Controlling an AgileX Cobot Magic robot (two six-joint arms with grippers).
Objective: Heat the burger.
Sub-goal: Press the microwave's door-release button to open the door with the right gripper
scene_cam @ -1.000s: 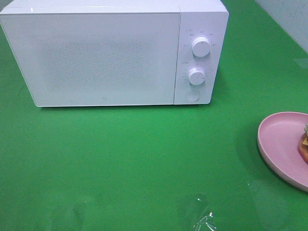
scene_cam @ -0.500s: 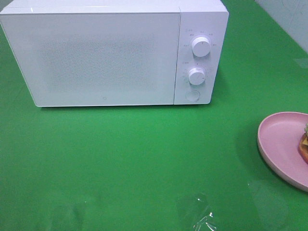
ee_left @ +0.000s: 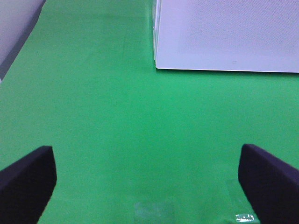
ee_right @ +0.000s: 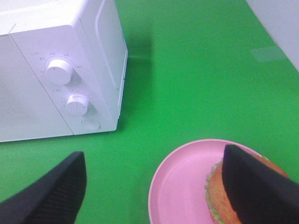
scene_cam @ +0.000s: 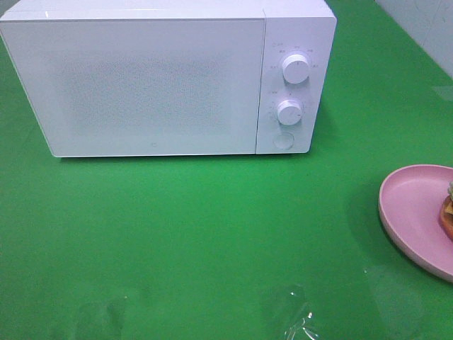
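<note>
You've got one microwave (scene_cam: 166, 78) here, a white, boxy, smooth-shelled thing. Its flat door (scene_cam: 141, 85) is shut and has a fine speckled mesh look. On the panel there are two round ribbed knobs (scene_cam: 295, 69), one above the other, with one flat round button (scene_cam: 283, 140) under them.

The table (scene_cam: 212, 234) is a smooth green sheet with a slight sheen. One round pink plate (scene_cam: 410, 212) with a shallow rim sits off to the right, well apart from the microwave. Your one burger (ee_right: 219, 196) is on it, with a glossy orange-brown bun and a green frill.

Your left gripper (ee_left: 149, 182) is spread as wide as it goes over bare green, gripping nothing. The right gripper (ee_right: 156, 186) is spread wide too, above the plate. Its dark, finely ribbed fingers (ee_right: 257, 186) hold nothing – one covers part of the burger, and I can't tell if it's touching.
</note>
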